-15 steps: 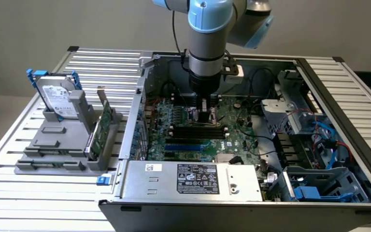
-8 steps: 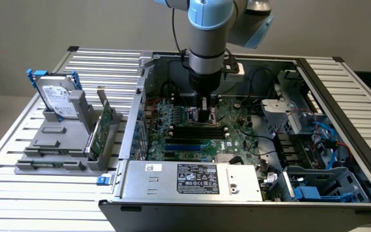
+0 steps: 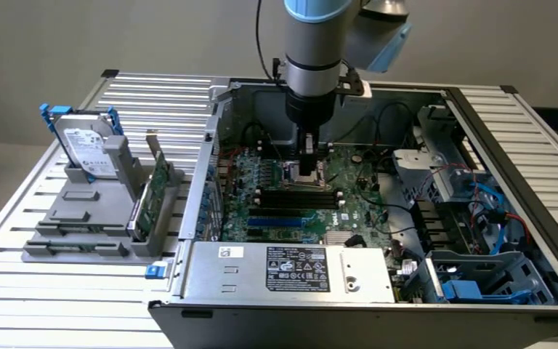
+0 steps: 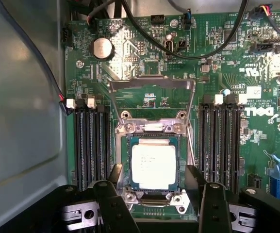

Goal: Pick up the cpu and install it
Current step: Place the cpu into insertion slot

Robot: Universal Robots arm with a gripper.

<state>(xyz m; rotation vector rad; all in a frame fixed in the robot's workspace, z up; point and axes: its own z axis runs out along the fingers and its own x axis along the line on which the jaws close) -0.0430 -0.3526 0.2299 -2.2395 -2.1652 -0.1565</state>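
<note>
Two fingers (image 4: 116, 174) of the claw (image 4: 154, 174) are standing spread wide, one on each side of the cpu (image 4: 153, 166), gripping nothing. The cpu is sitting flat in the socket (image 4: 130, 196) on the motherboard (image 4: 144, 48), with the load plate (image 4: 152, 86) standing open. "DELL" is showing in white on the board. The chip's own print is too faint to read. The hard drive (image 3: 90, 153) is standing outside the case (image 3: 289, 291), on the exterior view's left.

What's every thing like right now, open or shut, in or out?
cpu: lying flat in its socket, not held.
socket cover: flipped open.
gripper: open, fingers either side of the cpu.
computer case: open, side off.
hard drive: standing upright in grey holder.
</note>
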